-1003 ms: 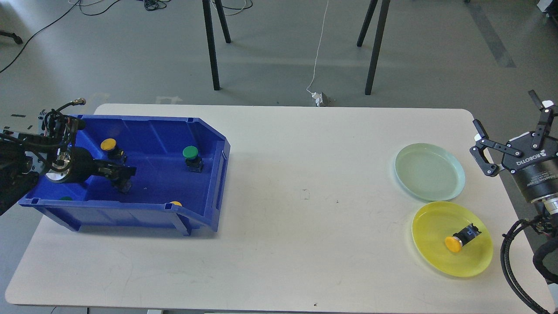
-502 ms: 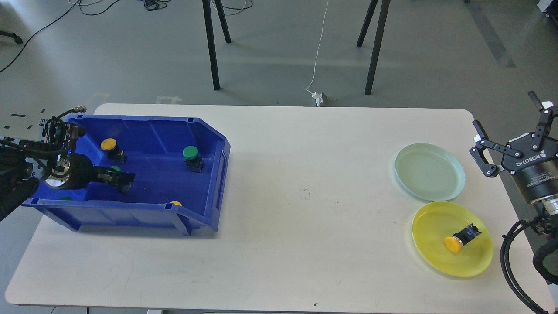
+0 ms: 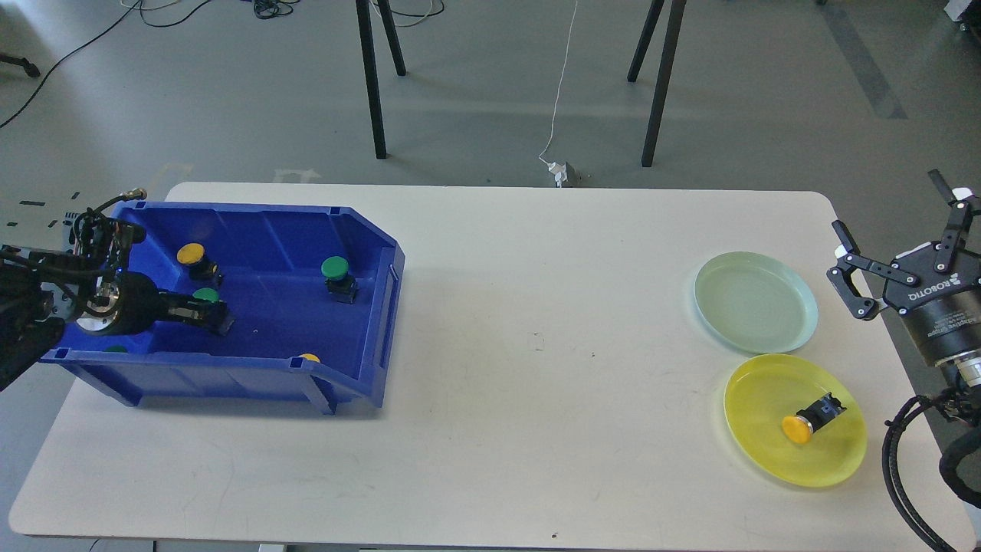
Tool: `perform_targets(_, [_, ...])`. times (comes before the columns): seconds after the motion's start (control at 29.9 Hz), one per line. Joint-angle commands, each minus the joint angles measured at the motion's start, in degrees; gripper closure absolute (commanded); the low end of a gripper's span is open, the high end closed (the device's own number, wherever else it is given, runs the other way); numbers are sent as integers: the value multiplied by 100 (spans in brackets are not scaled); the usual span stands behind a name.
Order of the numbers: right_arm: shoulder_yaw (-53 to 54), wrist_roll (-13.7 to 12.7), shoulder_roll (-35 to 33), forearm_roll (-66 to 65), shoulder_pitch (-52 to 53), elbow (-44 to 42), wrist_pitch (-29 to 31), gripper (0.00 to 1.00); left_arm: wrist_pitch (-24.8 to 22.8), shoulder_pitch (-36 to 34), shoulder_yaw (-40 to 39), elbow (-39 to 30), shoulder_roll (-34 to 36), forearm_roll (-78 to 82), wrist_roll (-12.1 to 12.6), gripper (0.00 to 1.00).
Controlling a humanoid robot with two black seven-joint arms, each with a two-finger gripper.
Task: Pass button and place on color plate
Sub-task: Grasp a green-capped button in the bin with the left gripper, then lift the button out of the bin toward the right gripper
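One yellow button [image 3: 812, 419] sits on the yellow plate [image 3: 835, 468], just below the spread right gripper [image 3: 897, 230]. The green plate [image 3: 755, 264] is bare. The left gripper [image 3: 208, 316], inside the blue bin [image 3: 368, 322], pinches a green button [image 3: 205, 296]; lift and handover remain.

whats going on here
The left gripper is inside the blue plastic bin, closed around a green-capped push button. More buttons sit in the bin: a yellow-capped one and another green-capped one. The right gripper hangs open beside the empty pale green plate. The yellow plate already holds a yellow-capped button.
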Motion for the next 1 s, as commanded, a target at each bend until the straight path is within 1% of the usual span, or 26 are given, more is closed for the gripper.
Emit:
perform_targets(0.0, [10,0,-1,0,-9,0,-10,4,-76,-176,-107,-455,305,-100,1,99])
perform_targets(0.07, [19,0,-1,0,0,0,-10,4,-120,-334,-221,-998,726,-328,1,99])
perform_targets(0.2, [19,0,-1,-9,0,0,-28,4,-269,-352,-590,-2308,1491,-1162,1,98])
perform_targets(0.27, [2,0,-1,-9,0,-9,-28,4,-278,-334,-731,-2836,1808,-1540,1,98])
perform_targets(0.33, [-51,0,8,-18,9,-18,-36,2,-270,-326,-888,-3310,2002,-1883,1,98])
perform_targets(0.47, [-69,0,-1,-27,26,-18,-36,2,-278,-308,-1267,-4208,2257,-2770,1,98])
perform_targets(0.6, [-7,0,-80,-27,27,-18,-36,2,-278,-308,-1592,-4893,2161,-3632,1,98])
perform_targets(0.67, [10,0,-106,-88,27,-18,-36,2,-270,-308,-1698,-5122,1934,-4053,1,98])
perform_targets(0.8, [-33,17,-308,-631,27,61,-54,2,-164,-264,-1716,-5203,1328,-4538,1,98])
perform_targets(0.97, [-86,35,-361,-1976,18,526,-72,2,257,52,-1707,-5194,799,-4565,1,98])
